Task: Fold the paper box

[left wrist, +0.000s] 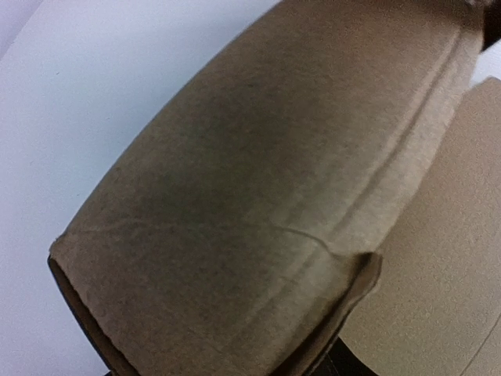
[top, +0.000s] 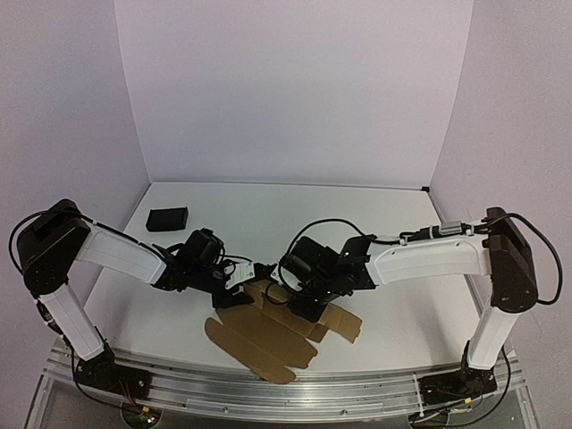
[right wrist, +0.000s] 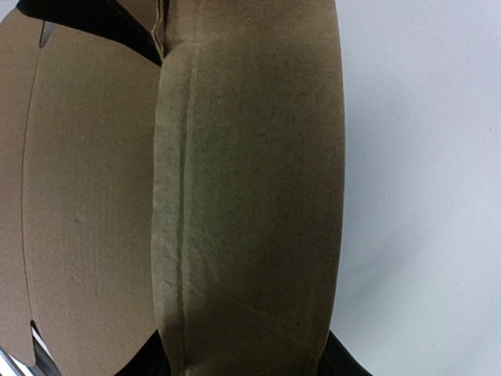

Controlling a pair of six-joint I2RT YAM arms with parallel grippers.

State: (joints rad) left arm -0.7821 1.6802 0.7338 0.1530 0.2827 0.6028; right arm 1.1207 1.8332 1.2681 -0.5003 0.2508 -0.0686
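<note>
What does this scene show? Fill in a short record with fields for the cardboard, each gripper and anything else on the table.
cardboard sheet: brown, mostly flat, near front of table
left gripper: over sheet's far edge, bent flap fills its camera, grip unclear
right gripper: beside it, likewise, grip unclear
black block: far left, apart from sheet

Matt brown cardboard on a smooth white table

The paper box [top: 277, 335] is plain brown cardboard, matt and faintly fibrous up close, with pressed score lines and a raw, slightly frayed cut edge. The table [top: 268, 214] under it is white, smooth and matt. Behind and left of the box, a black block [top: 167, 218] looks dull. Flanking the box, the left arm [top: 116, 250] and right arm [top: 429, 259] wear white, slightly glossy plastic shells. In front of the box runs a brushed metal rail [top: 295, 393].
</note>
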